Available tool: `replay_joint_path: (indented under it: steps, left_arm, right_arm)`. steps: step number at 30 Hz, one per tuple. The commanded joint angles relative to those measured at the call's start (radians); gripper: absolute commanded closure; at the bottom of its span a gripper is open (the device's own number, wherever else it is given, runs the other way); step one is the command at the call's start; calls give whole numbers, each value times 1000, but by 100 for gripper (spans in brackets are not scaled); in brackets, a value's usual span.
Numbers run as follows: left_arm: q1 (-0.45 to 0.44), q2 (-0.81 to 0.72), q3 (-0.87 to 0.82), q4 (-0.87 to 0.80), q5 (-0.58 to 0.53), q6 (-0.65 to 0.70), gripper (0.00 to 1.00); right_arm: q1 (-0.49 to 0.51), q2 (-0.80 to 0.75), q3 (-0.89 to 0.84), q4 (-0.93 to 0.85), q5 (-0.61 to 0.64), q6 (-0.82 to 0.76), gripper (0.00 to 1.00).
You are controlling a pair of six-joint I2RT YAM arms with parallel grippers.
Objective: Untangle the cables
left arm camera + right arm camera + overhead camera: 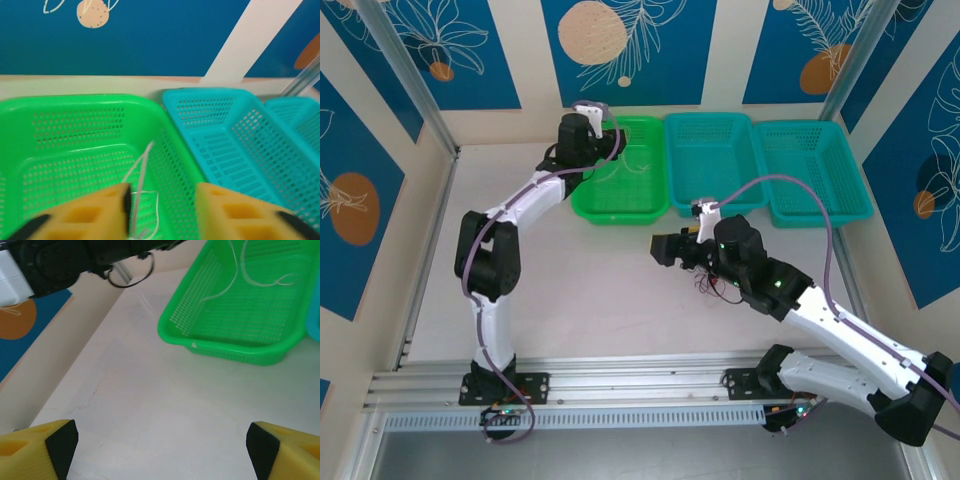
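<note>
Left fingers [95, 212] spread, held over the green basket [75, 125]. One white cable [144, 172] lies in the basket and passes close by one finger; contact cannot be told. Right fingers [35, 450] spread wide above bare counter [150, 405]. Tangle of red and dark cables [710, 288] lies on the counter beneath the right arm's wrist.

White wire [143, 172] lies apart from the red-and-dark tangle [710, 288].
Wire thin, loosely looped, in green basket [75, 107], lower centre of left wrist view; tangle small, curly, on desk [600, 300], centre-right of top view, partly hidden.
</note>
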Motion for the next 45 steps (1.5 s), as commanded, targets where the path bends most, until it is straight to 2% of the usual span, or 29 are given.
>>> replay_joint_path:
  steps: [1, 4, 6, 12, 17, 20, 23, 26, 28, 33, 35, 39, 40, 41, 45]
  left_arm:
    - [2, -78, -27, 31, -30, 24, 43]
    - [1, -154, -79, 17, -20, 31, 30]
    - [0, -218, -118, -5, -13, 31, 30]
    - [-37, -479, -398, 113, 58, -16, 30]
    - [-165, -693, -620, 120, 53, 12, 30]
    - [-263, -781, -725, 105, 27, 29, 30]
    - [-343, -843, -813, 96, 7, 43, 30]
    - [-397, -880, -884, 78, -2, 73, 30]
    - [-411, -890, -917, 54, 2, 92, 31]
    - [-414, -906, -977, -5, -15, 129, 31]
    - [-414, -911, -992, -30, -40, 133, 31]
    - [-414, -908, -1017, -45, -53, 121, 31]
    - [-414, -904, -1023, -44, -44, 117, 31]
    - [-414, -900, -1028, -43, -33, 114, 30]
    - [-412, -877, -1038, -50, -9, 108, 30]
  right_arm:
    - [-32, -24, -14, -54, 54, 50, 10]
    - [-69, -24, -18, -77, 53, 91, 10]
    - [-93, -26, -20, -89, 49, 115, 10]
    - [-197, -36, -48, -207, 82, 228, 10]
    - [-356, -56, -137, -262, -7, 274, 10]
    - [-465, -28, -191, -264, -104, 279, 10]
    - [-538, 54, -222, -235, -203, 262, 10]
    - [-550, 179, -210, -204, -248, 229, 11]
    - [-540, 268, -186, -201, -260, 213, 16]
    - [-481, 485, -143, -150, -266, 170, 35]
    - [-443, 526, -123, -141, -264, 186, 52]
    - [-403, 512, -148, -44, -306, 267, 91]
    - [-404, 505, -151, -35, -312, 283, 97]
    - [-402, 489, -156, -22, -318, 294, 100]
    - [-403, 420, -175, 57, -408, 315, 100]
